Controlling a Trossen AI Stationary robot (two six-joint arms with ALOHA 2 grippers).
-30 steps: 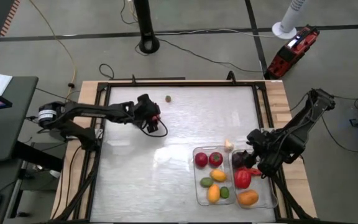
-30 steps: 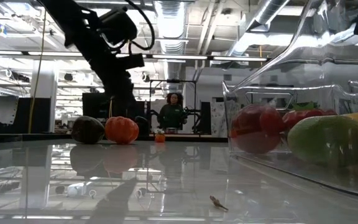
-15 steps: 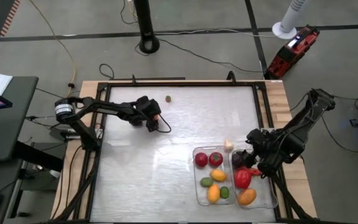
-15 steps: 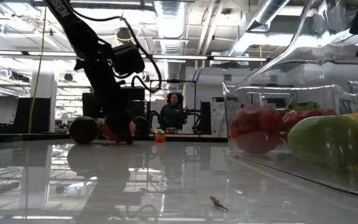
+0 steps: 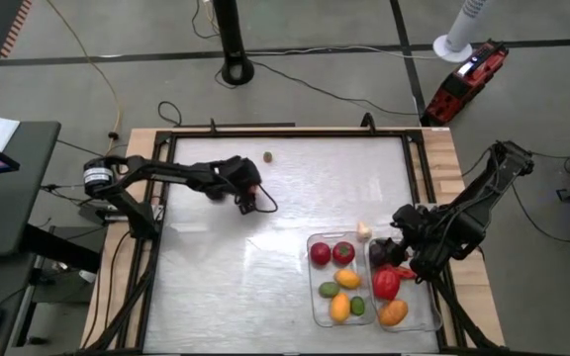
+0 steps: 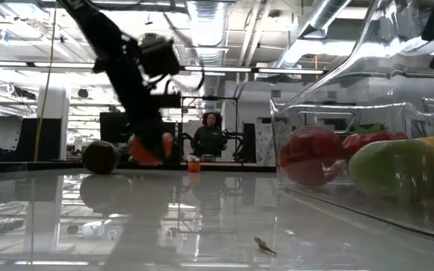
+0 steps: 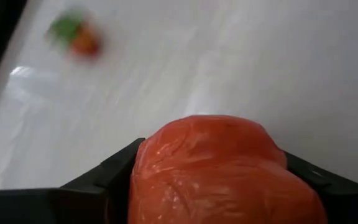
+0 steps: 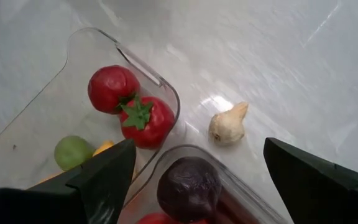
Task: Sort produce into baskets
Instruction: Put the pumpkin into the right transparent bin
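My left hand [image 5: 248, 188] has just lifted the orange-red fruit [image 7: 219, 171] off the worktop [image 5: 285, 297], upper left in the high view, clamped tight. Next comes carrying it to the baskets [image 5: 317, 302] at lower right, where my right hand [image 5: 400, 259] hovers open.

Two baskets [image 5: 336, 282] [image 5: 409, 292] (roughly eleven produce pieces [image 5: 343, 253]).

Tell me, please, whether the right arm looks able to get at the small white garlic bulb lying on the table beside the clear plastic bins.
Probably yes. The right hand is open and holds nothing, the small white garlic bulb lies bare on the table just outside the clear plastic bins, and nothing stands between them.
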